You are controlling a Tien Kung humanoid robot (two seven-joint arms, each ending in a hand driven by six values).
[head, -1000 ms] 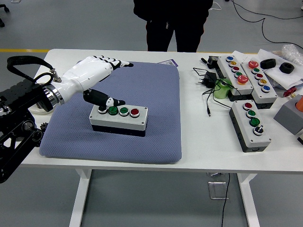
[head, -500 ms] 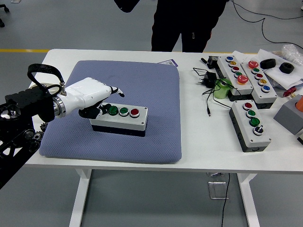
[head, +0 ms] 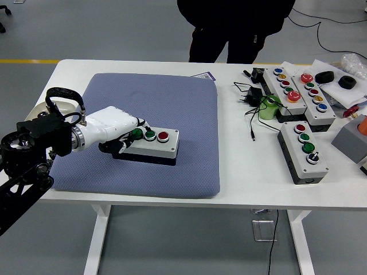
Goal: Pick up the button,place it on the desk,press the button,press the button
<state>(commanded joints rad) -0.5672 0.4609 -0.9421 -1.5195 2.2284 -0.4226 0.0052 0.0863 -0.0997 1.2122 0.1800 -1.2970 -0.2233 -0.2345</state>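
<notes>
A grey button box with two green buttons and a red button lies on the blue mat, left of the table's middle. My left hand, white with dark fingers, comes in from the left and is curled around the box's left end. Some fingers lie over the top by the first green button, and others sit low against the box's left side. The box's leftmost button is hidden under the hand. The box rests flat on the mat.
Three more button boxes lie at the right, with a black adapter and cable beside them. A grey block and black rings are at the far right. A person in black stands behind the table.
My left hand came down from a raised, spread pose with one digit above the box. It has curled around the box's left end. The person stepped right.
</notes>
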